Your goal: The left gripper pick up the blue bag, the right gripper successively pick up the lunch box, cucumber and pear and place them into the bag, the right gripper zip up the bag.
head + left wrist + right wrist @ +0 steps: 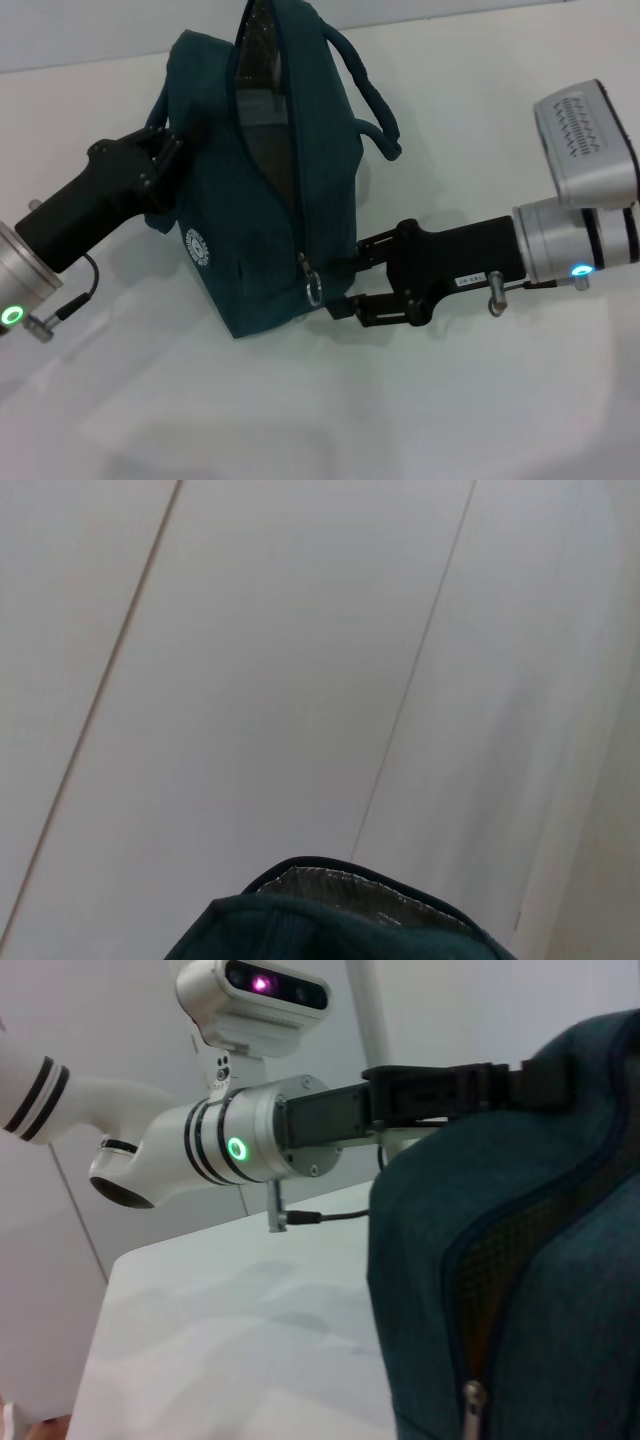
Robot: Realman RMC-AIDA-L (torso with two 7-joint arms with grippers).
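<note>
Right gripper (345, 285): nearest the head camera, a black claw on a silver wrist, reaching in from the right. Its jaws are spread, one above and one below, just beside the bag's side panel.
Zip pull (313, 288): silver ring hanging near the lower end of the zip, close to the right gripper's tips.
Blue bag (250, 210): dark teal fabric, standing on the white table (320, 420), tilted, its zip open along most of its length with a shiny lining showing inside.
Left gripper (165, 150): black claw pinching the bag's upper left edge.
Handles (372, 95): padded tubes drooping to the right.
Lunch box, cucumber, pear: not visible.
Handling: soft cloth that sags and shifts; probably weighted. The small, loose, slippery ring is the best hold for zipping.
</note>
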